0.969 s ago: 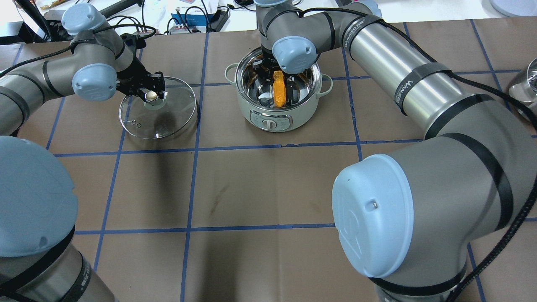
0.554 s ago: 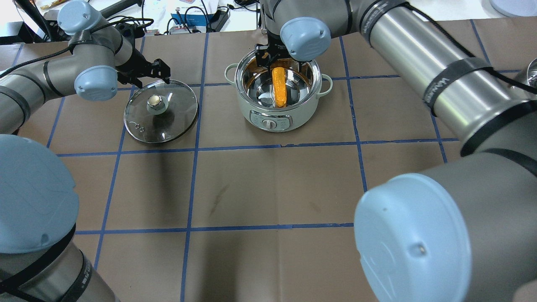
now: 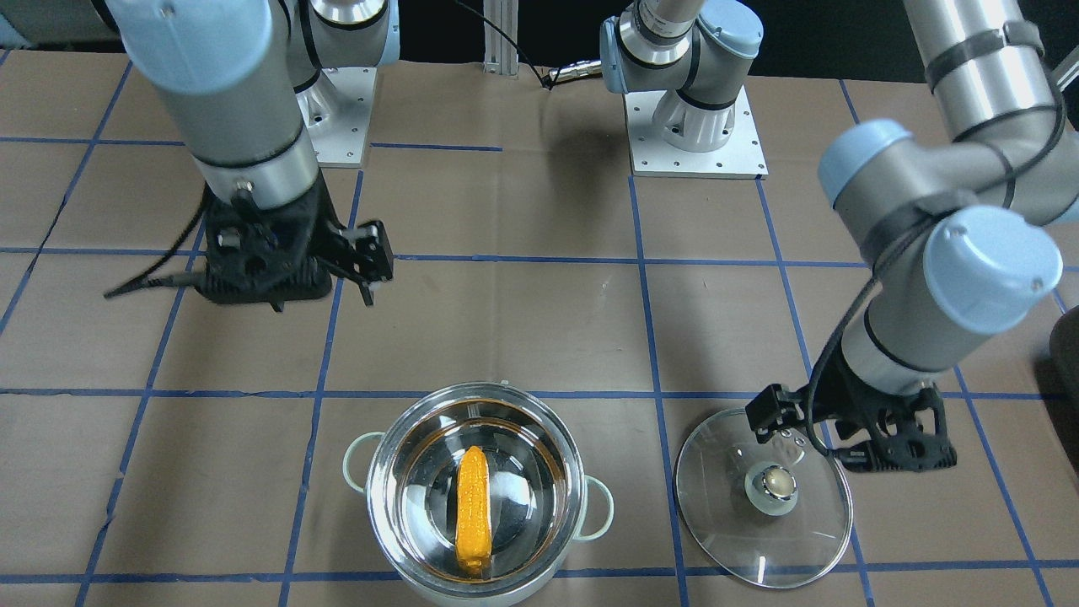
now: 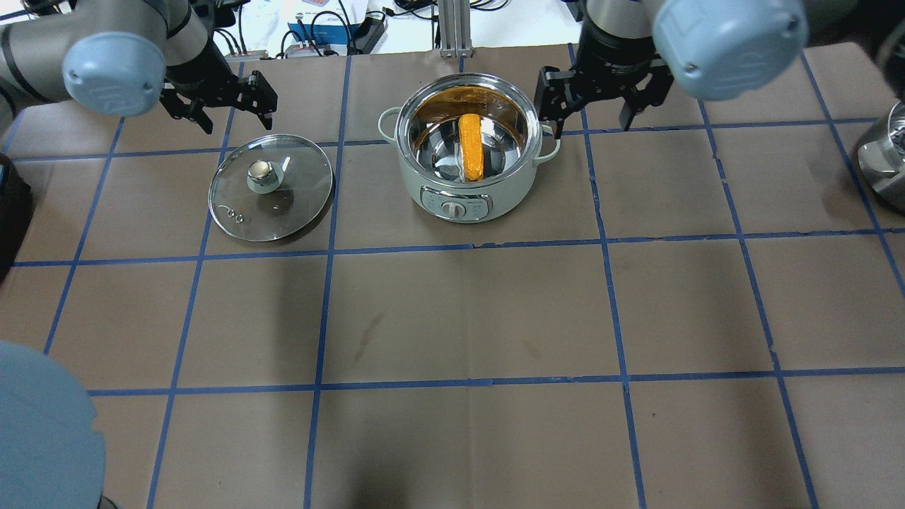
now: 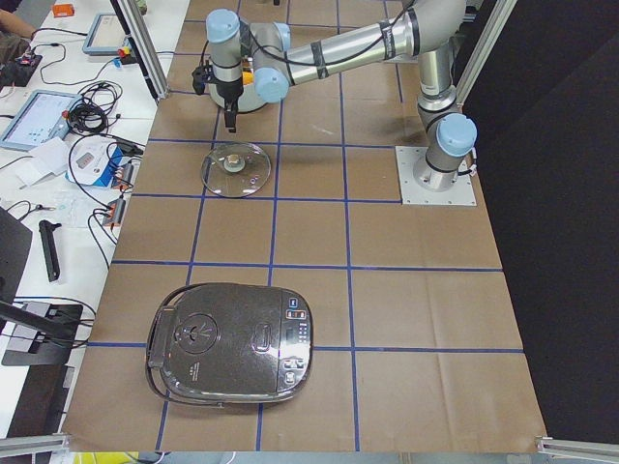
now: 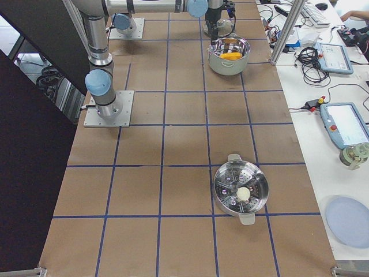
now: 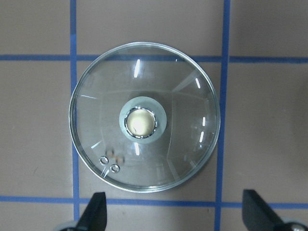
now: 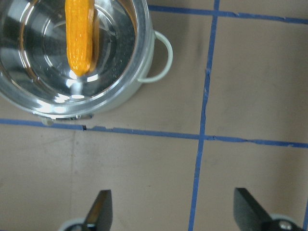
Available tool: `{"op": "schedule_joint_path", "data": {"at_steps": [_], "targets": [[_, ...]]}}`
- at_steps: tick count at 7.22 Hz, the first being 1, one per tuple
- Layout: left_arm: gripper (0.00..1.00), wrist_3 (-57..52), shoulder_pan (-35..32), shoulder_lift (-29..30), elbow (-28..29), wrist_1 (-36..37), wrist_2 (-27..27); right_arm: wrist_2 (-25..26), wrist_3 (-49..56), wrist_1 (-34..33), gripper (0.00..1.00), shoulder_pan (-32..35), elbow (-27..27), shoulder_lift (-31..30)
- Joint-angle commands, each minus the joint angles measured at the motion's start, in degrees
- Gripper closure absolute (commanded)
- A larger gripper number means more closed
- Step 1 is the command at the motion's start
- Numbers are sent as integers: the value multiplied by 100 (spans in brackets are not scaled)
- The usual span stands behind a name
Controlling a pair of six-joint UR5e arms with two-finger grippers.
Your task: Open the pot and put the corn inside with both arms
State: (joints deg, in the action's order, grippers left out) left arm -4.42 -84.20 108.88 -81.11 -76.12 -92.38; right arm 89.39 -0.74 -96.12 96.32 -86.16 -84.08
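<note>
The pot (image 4: 416, 173) stands open at the table's far middle, also in the front view (image 3: 396, 447) and right wrist view (image 8: 130, 82). The corn (image 4: 470, 147) lies inside it on the bottom (image 3: 474, 510) (image 8: 79, 33). The glass lid (image 4: 304, 205) lies flat on the table left of the pot (image 3: 809, 548) (image 7: 96, 86). My left gripper (image 4: 225, 106) is open and empty, raised beyond the lid (image 7: 178, 214). My right gripper (image 4: 597, 102) is open and empty, raised to the right of the pot (image 8: 175, 209).
A black rice cooker (image 5: 232, 343) sits near the table's left end. A steel steamer pot (image 6: 241, 190) and a blue plate (image 6: 349, 222) sit toward the right end; the steamer pot shows at the overhead's right edge (image 4: 884, 155). Cables and devices lie beyond the far edge.
My right gripper has lifted out of the pot and moved right, leaving the corn inside. My left gripper has let go of the lid knob and risen away from it.
</note>
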Motion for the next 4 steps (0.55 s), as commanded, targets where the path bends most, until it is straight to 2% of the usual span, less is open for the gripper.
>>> {"op": "schedule_joint_path", "data": {"at_steps": [1,3,4], "targets": [[0,318,-594,-900,165,-1181,-254,-9,162,171,10,-148,-367,-645],[0,293,-904,-1306,61,-1528,-176,-35,268,741,10,-271,-139,-654],[0,101,-905,-1412,-45,-1581,-149,-61,268,753,10,-245,-129,-654]]}}
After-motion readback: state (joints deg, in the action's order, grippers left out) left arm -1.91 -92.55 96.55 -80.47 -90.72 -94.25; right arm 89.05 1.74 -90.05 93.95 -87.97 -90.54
